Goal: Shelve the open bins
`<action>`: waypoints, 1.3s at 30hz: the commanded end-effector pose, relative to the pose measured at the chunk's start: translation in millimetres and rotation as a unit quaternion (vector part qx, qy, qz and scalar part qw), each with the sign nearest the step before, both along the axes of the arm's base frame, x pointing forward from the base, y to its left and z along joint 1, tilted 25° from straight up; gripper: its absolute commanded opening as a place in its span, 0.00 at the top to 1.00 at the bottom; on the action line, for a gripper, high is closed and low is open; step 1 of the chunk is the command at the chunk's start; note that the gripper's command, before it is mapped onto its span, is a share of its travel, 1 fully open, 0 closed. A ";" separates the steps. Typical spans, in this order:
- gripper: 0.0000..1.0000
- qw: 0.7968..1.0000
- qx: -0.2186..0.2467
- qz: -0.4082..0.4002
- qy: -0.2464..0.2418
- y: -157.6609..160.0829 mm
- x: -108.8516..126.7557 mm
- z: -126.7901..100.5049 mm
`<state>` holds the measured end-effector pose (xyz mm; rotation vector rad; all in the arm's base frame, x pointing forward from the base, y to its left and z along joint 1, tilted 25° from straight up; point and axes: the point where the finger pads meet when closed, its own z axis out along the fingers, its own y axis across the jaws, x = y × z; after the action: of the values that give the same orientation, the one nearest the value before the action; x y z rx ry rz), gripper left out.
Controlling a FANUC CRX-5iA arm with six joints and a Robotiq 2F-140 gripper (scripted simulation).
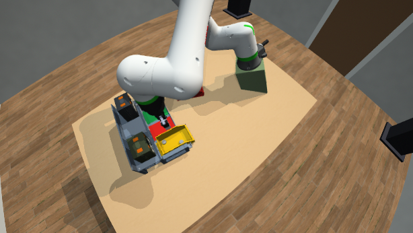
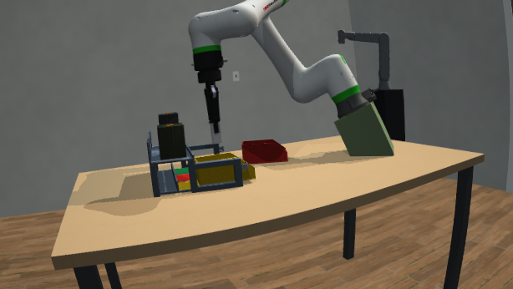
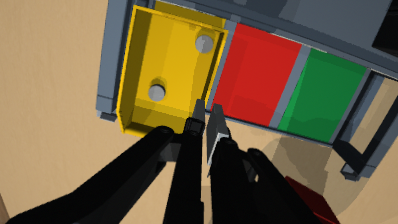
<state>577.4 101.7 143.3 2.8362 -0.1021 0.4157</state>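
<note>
Now — yellow bin (image 1: pixel 175 139) (image 2: pixel 216 174) (image 3: pixel 172 65) with two grey parts on the shelf (image 1: pixel 176 155) (image 2: pixel 193 175) (image 3: pixel 106 65) — hand (image 1: pixel 165 124) (image 2: pixel 217 148) (image 3: pixel 205 114) nearly shut.

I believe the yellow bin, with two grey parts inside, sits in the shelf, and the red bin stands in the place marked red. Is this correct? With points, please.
Not quite: the red bin (image 1: pixel 200 92) (image 2: pixel 265 152) (image 3: pixel 312 200) stands on the table (image 1: pixel 235 135) (image 2: pixel 301 184) (image 3: pixel 50 165), as the exterior view shows. The rest is right.

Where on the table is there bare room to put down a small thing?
The wide stretch of table in front of the shelf and the green block looks bare. It is crowded at the shelf's front, between the yellow bin, the end effector and the red bin.
</note>
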 end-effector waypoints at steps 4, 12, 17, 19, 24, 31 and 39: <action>0.94 1.000 0.000 0.000 0.000 2.2 -2.1 6.6; 0.94 1.000 0.000 0.000 0.000 5.4 -5.7 17.1; 0.94 1.000 0.000 0.000 0.000 6.4 -6.7 20.3; 0.94 1.000 0.000 0.000 0.000 7.0 -7.4 22.2; 0.94 1.000 0.000 0.000 0.000 8.1 -8.7 26.0; 0.94 1.000 0.000 0.000 0.000 9.1 -9.8 29.3; 0.94 1.000 0.000 0.000 0.000 9.5 -10.2 30.4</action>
<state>567.2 111.0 173.3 2.8363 -0.1020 0.4157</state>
